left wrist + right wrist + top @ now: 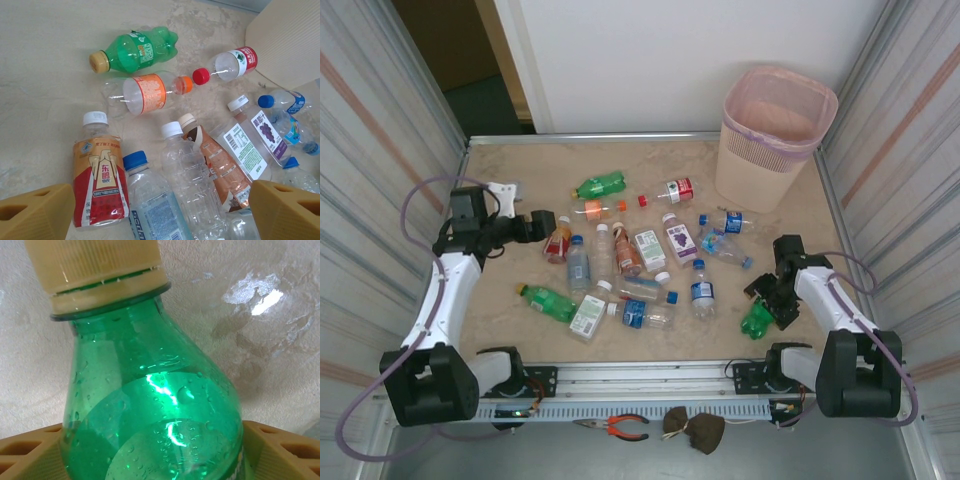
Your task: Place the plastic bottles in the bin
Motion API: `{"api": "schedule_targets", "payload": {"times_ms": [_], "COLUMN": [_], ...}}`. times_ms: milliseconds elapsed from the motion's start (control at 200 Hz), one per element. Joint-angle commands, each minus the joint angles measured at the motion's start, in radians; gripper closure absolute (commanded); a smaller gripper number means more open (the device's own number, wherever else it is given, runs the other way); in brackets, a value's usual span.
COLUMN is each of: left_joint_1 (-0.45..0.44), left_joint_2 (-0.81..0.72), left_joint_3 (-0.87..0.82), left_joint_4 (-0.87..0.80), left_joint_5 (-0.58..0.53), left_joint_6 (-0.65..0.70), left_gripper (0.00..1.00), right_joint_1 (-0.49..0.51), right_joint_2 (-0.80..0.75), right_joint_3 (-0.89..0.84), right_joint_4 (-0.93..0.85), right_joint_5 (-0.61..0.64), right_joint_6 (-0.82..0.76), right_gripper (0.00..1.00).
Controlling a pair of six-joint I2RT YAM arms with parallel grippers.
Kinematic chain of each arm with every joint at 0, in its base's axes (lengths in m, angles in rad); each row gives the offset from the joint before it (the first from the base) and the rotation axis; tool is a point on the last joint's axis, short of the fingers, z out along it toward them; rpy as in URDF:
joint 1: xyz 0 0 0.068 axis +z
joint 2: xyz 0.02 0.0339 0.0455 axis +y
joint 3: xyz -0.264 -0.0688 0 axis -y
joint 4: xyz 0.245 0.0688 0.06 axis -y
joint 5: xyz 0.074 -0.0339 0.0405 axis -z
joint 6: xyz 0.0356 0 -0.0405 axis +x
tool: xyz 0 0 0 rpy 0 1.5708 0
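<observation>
Several plastic bottles (640,262) lie scattered over the middle of the beige table. The pink bin (775,130) stands at the far right corner; its slotted wall (292,40) shows in the left wrist view. My left gripper (542,226) hovers open at the left of the pile, its yellow fingers (35,212) spread above a red-and-gold labelled bottle (99,180), a blue-capped bottle (150,200) and a clear white-capped one (192,175). My right gripper (770,303) is low at the near right, its jaws against both sides of a green bottle (150,405) with a tan cap (95,265).
A green bottle (135,50), an orange-labelled one (147,92) and a red-capped one (230,62) lie toward the back. Another green bottle (548,302) lies at the near left. Striped curtains close both sides. Pliers (620,427) rest on the front rail.
</observation>
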Motion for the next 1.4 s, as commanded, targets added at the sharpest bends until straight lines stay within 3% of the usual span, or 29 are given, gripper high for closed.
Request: {"api": "schedule_targets", "payload": {"times_ms": [0,210,651,1177,1393], "left_joint_1": [0.011,0.011,0.021,0.070,0.076], "left_joint_2": [0.008,0.015,-0.003,-0.055,-0.065], "left_joint_3": [-0.005,-0.004,-0.007,-0.030,-0.036], "left_joint_4": [0.010,0.011,0.020,0.057,0.064], "left_joint_5": [0.053,0.053,0.022,0.005,0.010], "left_joint_6": [-0.010,-0.010,-0.014,-0.013,-0.013], "left_gripper": [0.10,0.11,0.12,0.13,0.14], "right_joint_1": [-0.001,-0.002,-0.006,-0.027,-0.029], "right_joint_2": [-0.019,-0.035,-0.117,-0.125,-0.006], "right_joint_3": [-0.011,-0.012,0.094,0.502,0.754], "right_joint_4": [0.002,0.001,-0.028,0.118,0.169], "right_joint_5": [0.014,0.012,0.065,0.095,0.069], "right_joint_6": [0.021,0.024,-0.026,-0.388,-0.443], "right_gripper": [0.26,0.35,0.37,0.36,0.37]}}
